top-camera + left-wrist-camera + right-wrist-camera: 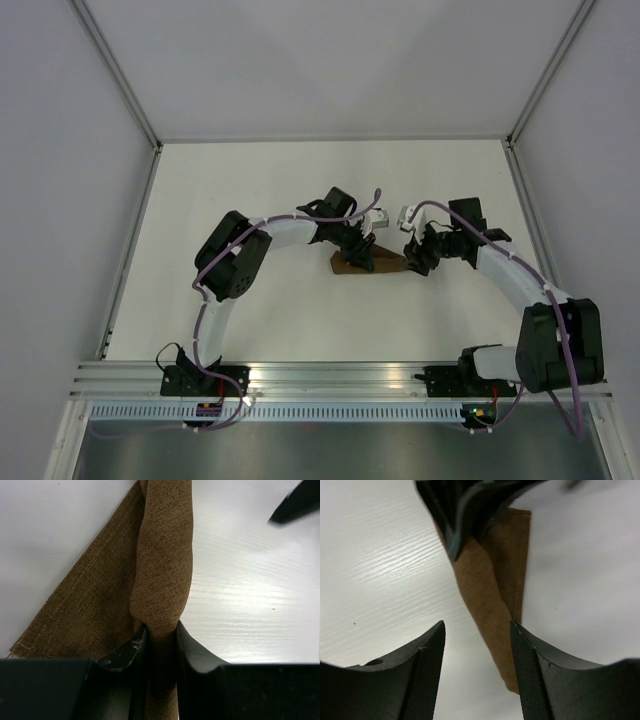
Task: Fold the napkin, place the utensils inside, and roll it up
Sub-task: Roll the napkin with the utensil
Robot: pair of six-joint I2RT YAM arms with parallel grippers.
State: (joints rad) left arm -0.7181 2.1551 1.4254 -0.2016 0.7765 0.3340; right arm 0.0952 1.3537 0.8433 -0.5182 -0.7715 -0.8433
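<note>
The rolled napkin (160,555) lies near the middle of the worktop (250,190); the left gripper (160,630) pinches its roll; the right gripper (476,626) stands open over its other end.

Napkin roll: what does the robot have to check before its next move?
1. The left gripper pinches the napkin: ok.
2. The right gripper is open, squeezing nothing: ok.
3. The utensils are inside the napkin: cannot tell, none show.
4. The napkin is rolled all the way: not ok, a flat flap lies beside the roll.
5. The two grippers are apart: ok.
</note>
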